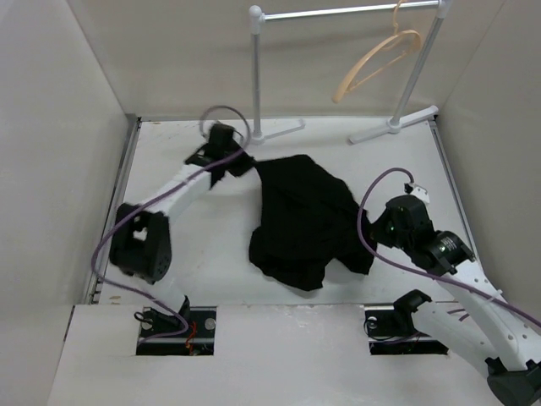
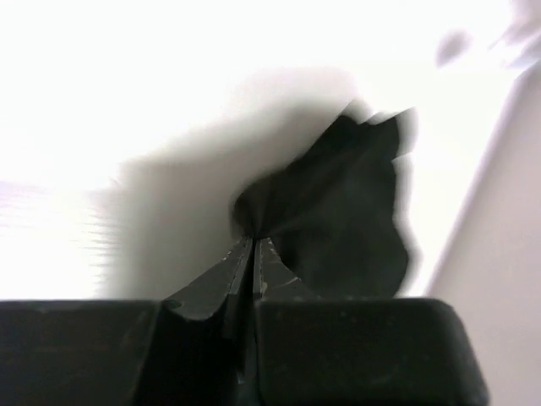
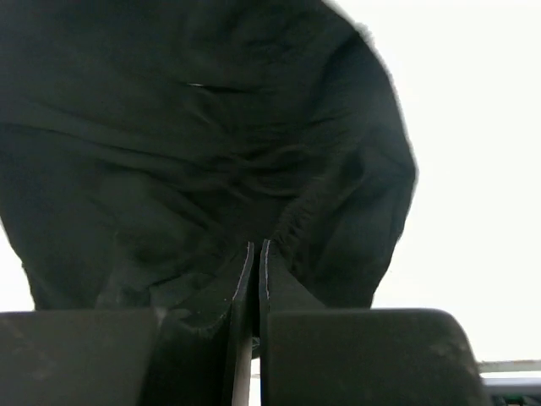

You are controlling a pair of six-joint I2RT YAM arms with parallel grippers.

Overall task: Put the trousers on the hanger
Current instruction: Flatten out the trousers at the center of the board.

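With left pincer [image 2: 254, 241] and right pincer [image 3: 256, 246] each clamped shut on the trousers [image 1: 300, 220], raise both evenly, keeping cloth taut.

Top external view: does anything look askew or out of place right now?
The plain black fabric trousers lie in a crumpled heap on the white table, left gripper and right gripper pinching opposite edges. The light tan wooden hanger hangs tilted on the grey metal rail. Nothing looks damaged.

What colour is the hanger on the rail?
The hanger is light tan, clearest in the top external view.
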